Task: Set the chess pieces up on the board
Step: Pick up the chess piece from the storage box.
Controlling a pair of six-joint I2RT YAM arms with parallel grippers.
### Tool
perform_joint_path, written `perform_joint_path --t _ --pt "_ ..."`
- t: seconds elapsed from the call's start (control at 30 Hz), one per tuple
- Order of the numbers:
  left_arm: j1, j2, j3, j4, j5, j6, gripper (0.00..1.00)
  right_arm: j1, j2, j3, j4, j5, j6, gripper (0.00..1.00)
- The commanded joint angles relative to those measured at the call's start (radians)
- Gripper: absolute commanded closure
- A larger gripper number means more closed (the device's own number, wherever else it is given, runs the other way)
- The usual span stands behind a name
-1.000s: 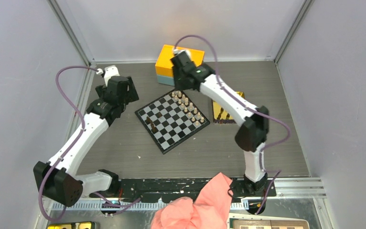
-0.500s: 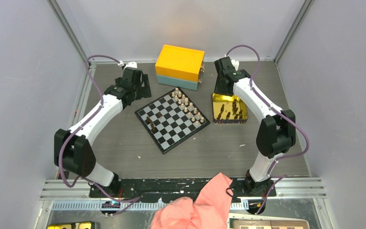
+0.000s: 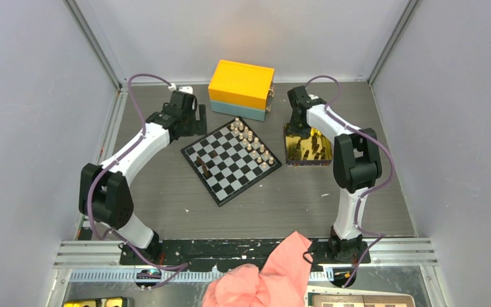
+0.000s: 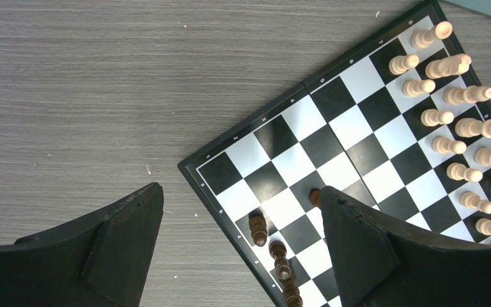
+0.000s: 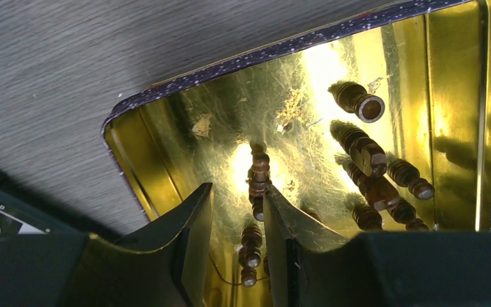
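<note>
The left gripper (image 4: 241, 190), wide open and empty, hangs over the left corner of the flat black-and-white chessboard (image 4: 339, 109), with bare table beside it. The right gripper (image 5: 236, 188), narrowly open and empty, hangs above dark brown wooden chessmen (image 5: 364, 153) inside the shiny gold tin (image 5: 140, 153).

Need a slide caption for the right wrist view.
Right gripper, jaws apart, pointing into the gold tin of loose dark chess pieces.

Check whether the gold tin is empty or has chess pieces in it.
Not empty. The right wrist view shows several dark brown chess pieces standing upright inside the gold tin.
</note>
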State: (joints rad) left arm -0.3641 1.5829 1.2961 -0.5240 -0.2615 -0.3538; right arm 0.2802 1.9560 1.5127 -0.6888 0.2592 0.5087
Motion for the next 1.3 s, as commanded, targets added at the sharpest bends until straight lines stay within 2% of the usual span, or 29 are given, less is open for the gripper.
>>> perform_joint_path --t 0.0,0.47,0.67,1.03,1.1,1.27 --pt "0.005 0.013 0.047 0.005 0.039 0.037 0.08 -0.02 0.001 0.04 0.037 0.001 0.023 0.6" --pt "0.005 0.061 0.061 0.012 0.069 0.052 0.08 -0.042 0.062 0.05 0.046 -0.012 0.029 0.62" --pt "0.005 0.075 0.073 0.014 0.076 0.061 0.08 -0.046 0.083 0.06 0.045 -0.017 0.031 0.67" --pt "0.005 0.087 0.08 0.013 0.077 0.065 0.08 -0.053 0.1 0.056 0.041 -0.025 0.03 0.7" --pt "0.005 0.087 0.081 0.013 0.077 0.065 0.08 -0.055 0.097 0.052 0.039 -0.025 0.028 0.72" --pt "0.005 0.086 0.084 0.01 0.074 0.063 0.08 -0.056 0.09 0.049 0.038 -0.025 0.027 0.86"
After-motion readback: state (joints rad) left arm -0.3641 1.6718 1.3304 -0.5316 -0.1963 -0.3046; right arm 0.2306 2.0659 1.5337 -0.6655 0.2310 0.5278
